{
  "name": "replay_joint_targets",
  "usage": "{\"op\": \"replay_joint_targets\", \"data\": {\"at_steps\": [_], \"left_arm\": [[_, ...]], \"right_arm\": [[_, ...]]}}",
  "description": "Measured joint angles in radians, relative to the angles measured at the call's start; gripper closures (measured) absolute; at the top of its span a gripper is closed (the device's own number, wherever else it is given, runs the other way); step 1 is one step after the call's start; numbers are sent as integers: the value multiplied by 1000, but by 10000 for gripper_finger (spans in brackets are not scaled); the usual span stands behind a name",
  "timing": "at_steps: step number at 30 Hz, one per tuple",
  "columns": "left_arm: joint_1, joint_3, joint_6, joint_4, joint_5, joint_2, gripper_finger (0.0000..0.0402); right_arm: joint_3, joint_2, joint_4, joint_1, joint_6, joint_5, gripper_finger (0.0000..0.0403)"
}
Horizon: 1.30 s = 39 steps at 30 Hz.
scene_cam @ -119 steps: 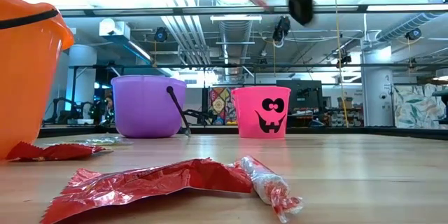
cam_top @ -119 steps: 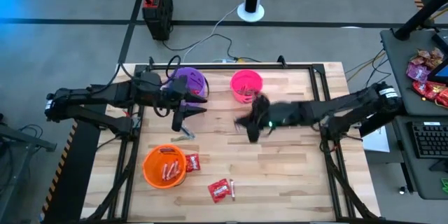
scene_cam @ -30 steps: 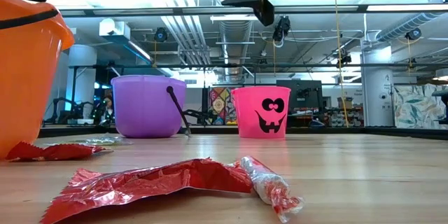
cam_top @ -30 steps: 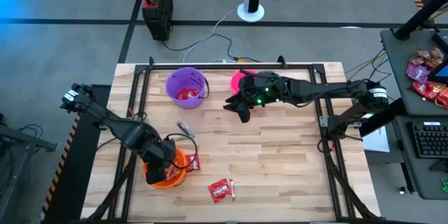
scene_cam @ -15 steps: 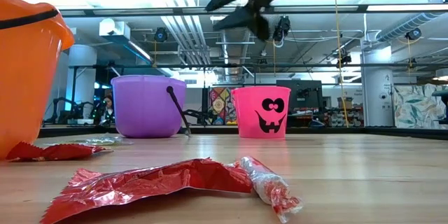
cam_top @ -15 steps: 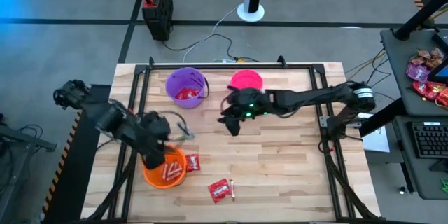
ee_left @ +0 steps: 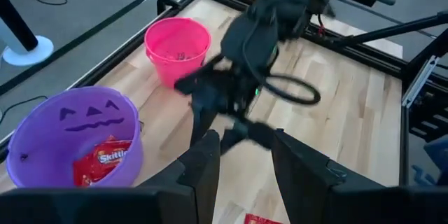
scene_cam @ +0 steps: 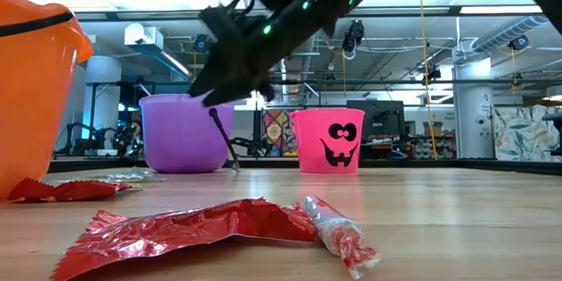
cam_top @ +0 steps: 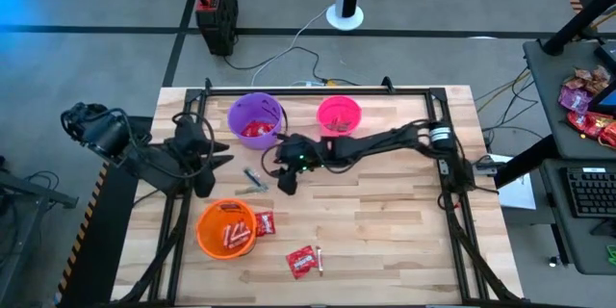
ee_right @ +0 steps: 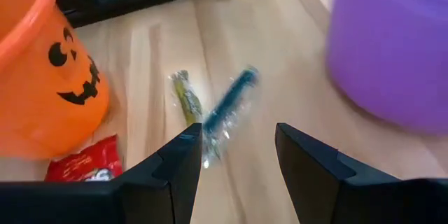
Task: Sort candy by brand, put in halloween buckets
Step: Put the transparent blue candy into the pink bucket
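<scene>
A dark-green candy stick (ee_right: 227, 112) lies flat on the table beside a yellowish wrapper (ee_right: 185, 94), between the purple bucket (cam_top: 257, 120) and the orange bucket (cam_top: 227, 228). My right gripper (ee_right: 238, 155) hangs open just above and short of the stick, slanting down, touching nothing; the high view shows this gripper (cam_top: 283, 179) right of the stick (cam_top: 254, 179). My left gripper (ee_left: 245, 162) is open and holds nothing, raised over the table's left edge (cam_top: 208, 166). The pink bucket (cam_top: 339, 115) stands at the back. Red packets (cam_top: 263, 222) (cam_top: 303, 262) lie flat near the front.
Red packets lie inside the purple bucket (ee_left: 98, 161), and candy pieces inside the orange bucket (cam_top: 231, 238). Black frame rails (cam_top: 188, 144) border the table. In the low view a red packet (scene_cam: 202, 228) lies close in front. A desk with bright bags (cam_top: 587, 106) stands off to the right.
My left gripper has risen from over the orange bucket, gone toward the table's far left and tipped up from pointing down. My right gripper has swept from beside the pink bucket toward the table's left and near side and come down toward the dark-green stick.
</scene>
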Motion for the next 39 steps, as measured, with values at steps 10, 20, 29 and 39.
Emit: {"op": "replay_joint_targets", "data": {"at_steps": [10, 20, 29, 39], "left_arm": [[0, -3, -2, 8, 0, 28, 288], [0, -4, -2, 6, -3, 33, 288], [0, -4, -1, 4, -3, 33, 288], [0, -4, -1, 1, -3, 33, 288]], "right_arm": [[52, 171, 148, 58, -167, 33, 229], [106, 293, 177, 79, -94, 79, 229], [113, 318, 138, 78, -55, 82, 239], [110, 310, 118, 66, -48, 82, 382]]}}
